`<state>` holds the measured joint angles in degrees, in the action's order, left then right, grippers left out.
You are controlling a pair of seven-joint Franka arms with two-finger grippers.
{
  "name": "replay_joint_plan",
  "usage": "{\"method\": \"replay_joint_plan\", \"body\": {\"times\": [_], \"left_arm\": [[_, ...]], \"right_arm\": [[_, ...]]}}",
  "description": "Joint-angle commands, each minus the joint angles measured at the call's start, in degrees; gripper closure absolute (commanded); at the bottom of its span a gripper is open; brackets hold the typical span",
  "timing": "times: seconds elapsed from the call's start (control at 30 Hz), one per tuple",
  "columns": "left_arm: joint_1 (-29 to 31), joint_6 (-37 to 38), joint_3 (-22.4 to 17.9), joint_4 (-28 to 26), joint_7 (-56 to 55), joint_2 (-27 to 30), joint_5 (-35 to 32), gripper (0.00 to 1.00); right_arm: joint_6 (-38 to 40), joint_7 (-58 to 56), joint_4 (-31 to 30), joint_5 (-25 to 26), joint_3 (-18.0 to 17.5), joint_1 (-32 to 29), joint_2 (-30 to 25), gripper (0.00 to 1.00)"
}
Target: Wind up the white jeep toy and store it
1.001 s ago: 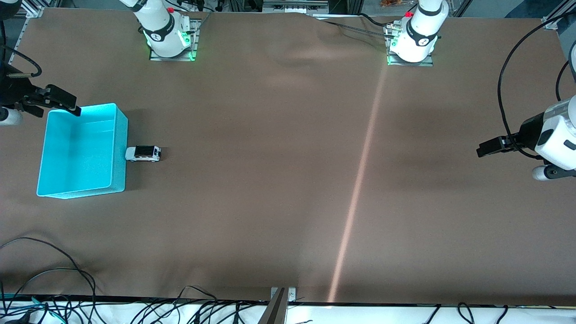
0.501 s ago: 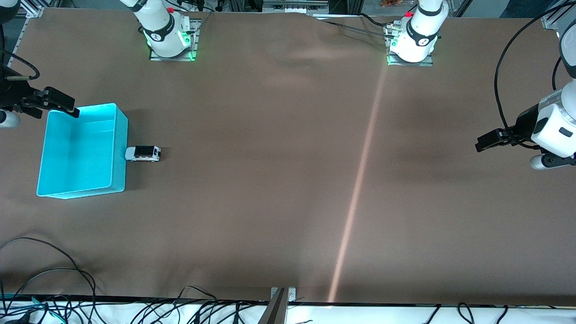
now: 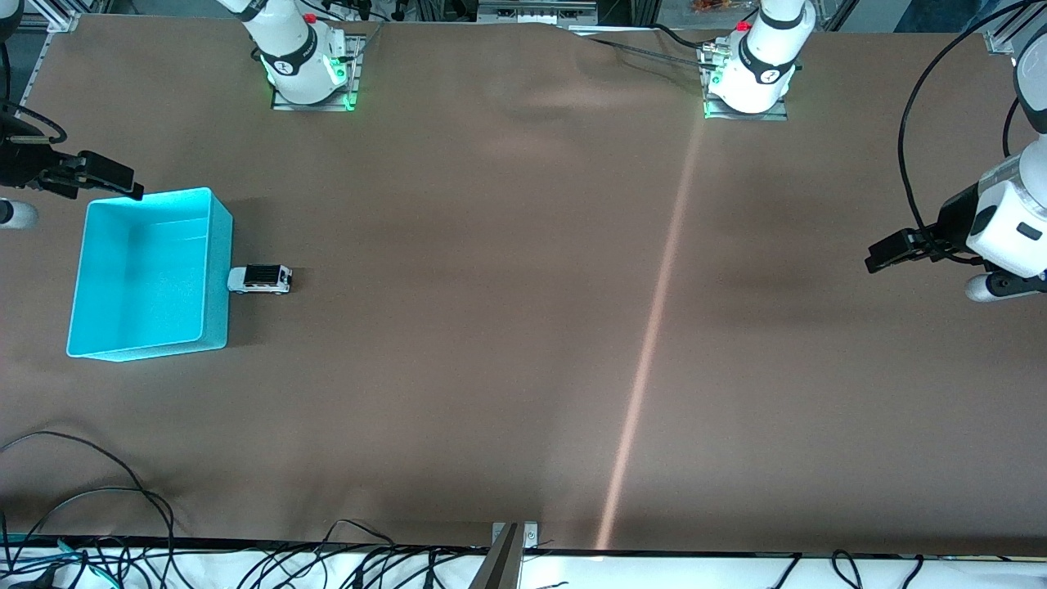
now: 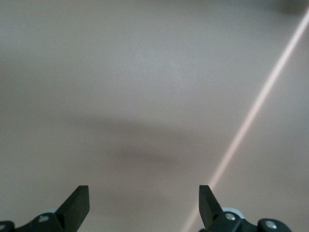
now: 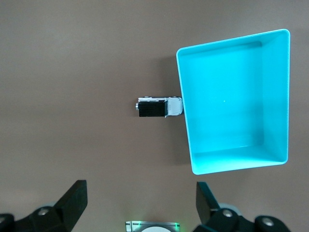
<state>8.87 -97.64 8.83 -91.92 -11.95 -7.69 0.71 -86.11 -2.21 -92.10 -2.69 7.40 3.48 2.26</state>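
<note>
The white jeep toy [image 3: 260, 279] was seen resting on the brown table [image 3: 523, 327], its nose touching the outer wall of the empty turquoise bin [image 3: 217, 270], toward the right arm's end. The right gripper [image 3: 102, 173] was held over the table by the bin's corner, fingers spread apart, nothing gripped. The left gripper [image 3: 885, 253] was held over bare table at the left arm's end, fingers likewise parted and empty.

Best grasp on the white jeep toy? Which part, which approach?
Probably straight down, fingers across the two long sides of the white jeep toy. It stands upright on its wheels, one end against the turquoise bin wall, so the ends are blocked. The open right gripper is closest.
</note>
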Motion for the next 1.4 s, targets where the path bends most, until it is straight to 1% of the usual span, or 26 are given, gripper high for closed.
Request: {"method": "replay_joint_plan", "body": {"times": [0.0, 0.4, 0.53, 0.6, 0.67, 0.8, 0.97, 1.17, 1.3, 1.37], "left_arm": [[0.44, -0.8, -0.13, -1.42, 1.31, 1.36, 1.58, 0.0], [0.36, -0.8, -0.13, -1.42, 1.23, 1.36, 1.23, 0.0], [0.27, -0.8, -0.05, -1.42, 1.23, 1.36, 1.22, 0.0], [0.36, -0.8, -0.04, -1.42, 1.23, 1.36, 1.14, 0.0], [0.35, -0.8, -0.04, -1.42, 1.23, 1.36, 1.14, 0.0], [0.35, -0.8, -0.04, -1.42, 1.23, 1.36, 1.14, 0.0], [0.27, -0.8, -0.04, -1.42, 1.23, 1.27, 1.14, 0.0], [0.27, -0.8, -0.04, -1.42, 1.23, 1.27, 1.14, 0.0], [0.27, -0.8, -0.04, -1.42, 1.23, 1.27, 1.14, 0.0], [0.27, -0.8, -0.04, -1.42, 1.23, 1.27, 1.14, 0.0]], "right_arm": [[1.56, 0.98, 1.58, -0.3, -0.37, 0.04, 0.73, 0.0], [1.21, 1.07, 1.49, -0.47, -0.19, -0.23, 0.99, 0.0], [0.33, 1.33, 0.0, -0.47, -0.37, 0.04, 1.09, 0.0], [-1.85, 3.17, -1.93, -0.56, -0.45, 0.13, 0.47, 0.0], [-5.54, 8.16, -5.0, -0.82, -0.98, 0.13, -0.32, 0.0], [-12.13, 15.91, -10.63, -0.65, -3.96, 0.13, -1.64, 0.0], [-18.03, 21.45, -15.47, -0.65, -6.16, 0.21, -2.08, 0.0], [-24.09, 30.85, -21.18, -0.65, -7.22, 0.21, -1.99, 0.0], [-25.33, 34.29, -25.13, -0.65, -7.31, 0.21, -1.99, 0.0], [-27.52, 36.3, -27.51, -0.65, -7.31, 0.21, -1.99, 0.0]]}}
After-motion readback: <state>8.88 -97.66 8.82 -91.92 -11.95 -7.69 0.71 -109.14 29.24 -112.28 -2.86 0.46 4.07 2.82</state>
